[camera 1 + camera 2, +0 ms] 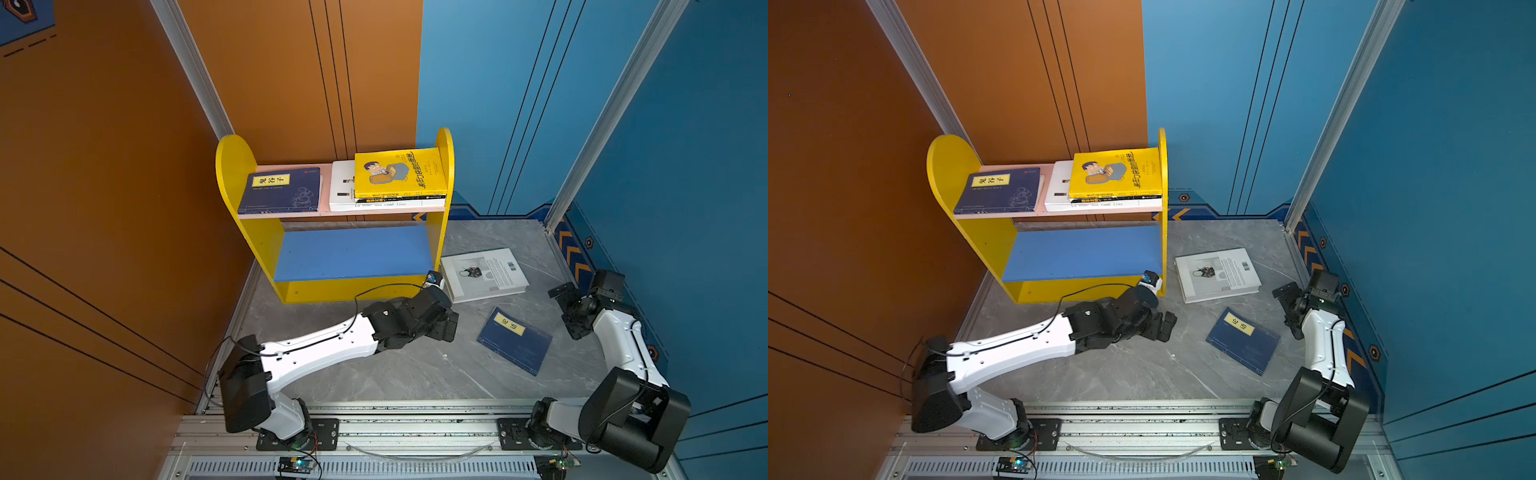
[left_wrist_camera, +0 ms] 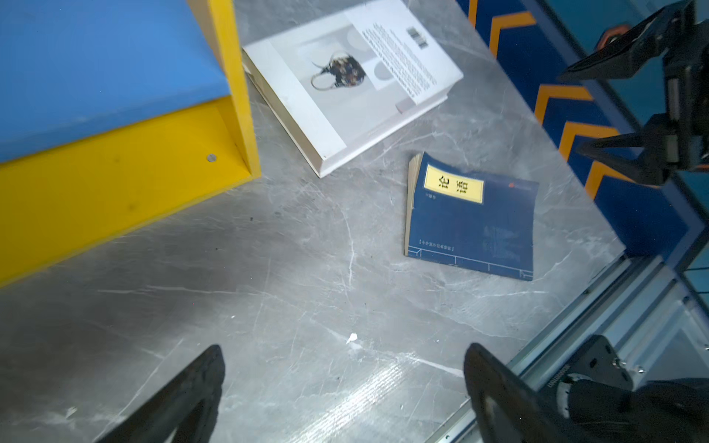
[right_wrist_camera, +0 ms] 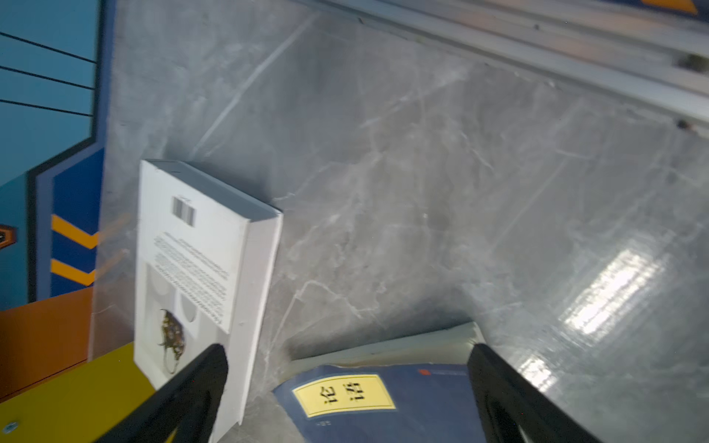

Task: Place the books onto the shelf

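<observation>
The left gripper [image 2: 343, 349] and right gripper [image 3: 347, 347] gape wide, empty. The navy book [image 1: 515, 340], three o'clock from the left, seems light, floppy; pinch its curled edge.

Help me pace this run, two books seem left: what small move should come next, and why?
Probably lower the right gripper onto the navy book. Its jaws stand open with that book's labelled end framed between them in the right wrist view, and the book lies flat on the table, off the shelf. The left gripper is open too, beside the shelf.
</observation>
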Tool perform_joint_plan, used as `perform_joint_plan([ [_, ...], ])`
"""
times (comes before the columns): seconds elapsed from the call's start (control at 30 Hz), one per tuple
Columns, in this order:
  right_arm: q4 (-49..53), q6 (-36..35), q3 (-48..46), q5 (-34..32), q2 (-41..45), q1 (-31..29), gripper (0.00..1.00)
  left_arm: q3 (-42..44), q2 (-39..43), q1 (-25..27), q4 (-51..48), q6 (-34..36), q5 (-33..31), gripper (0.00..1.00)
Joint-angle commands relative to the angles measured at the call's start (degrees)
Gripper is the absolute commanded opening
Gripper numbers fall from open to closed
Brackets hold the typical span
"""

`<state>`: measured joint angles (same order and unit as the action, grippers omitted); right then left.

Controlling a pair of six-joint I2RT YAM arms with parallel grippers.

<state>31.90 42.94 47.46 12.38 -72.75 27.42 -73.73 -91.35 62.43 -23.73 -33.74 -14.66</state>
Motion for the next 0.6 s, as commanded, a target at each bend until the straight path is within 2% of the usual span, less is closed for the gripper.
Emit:
perform_joint_plan([
  [0.0, -1.34, 0.75, -3.47, -0.61, -1.53, 0.27, 1.00, -6.13, -6.61, 1.07, 5.11, 3.58, 2.34, 0.98],
  [0.13, -4.41, 0.74, -6.06, -2.01, -4.17, -0.14, 1.00, -13.45, -16.69, 1.15, 5.38, 3.90, 6.37, 0.98],
  [0.3, -7.99, -0.24, -7.38, -3.48, -7.41, -3.39, 1.00, -17.88, -23.19, 0.30, 5.01, 0.37, 8.53, 0.98],
  [0.57, -11.42, -2.09, -7.03, -2.63, -13.90, -11.43, 0.96, -12.38, -21.79, -1.63, 4.91, -4.35, 8.08, 0.98],
])
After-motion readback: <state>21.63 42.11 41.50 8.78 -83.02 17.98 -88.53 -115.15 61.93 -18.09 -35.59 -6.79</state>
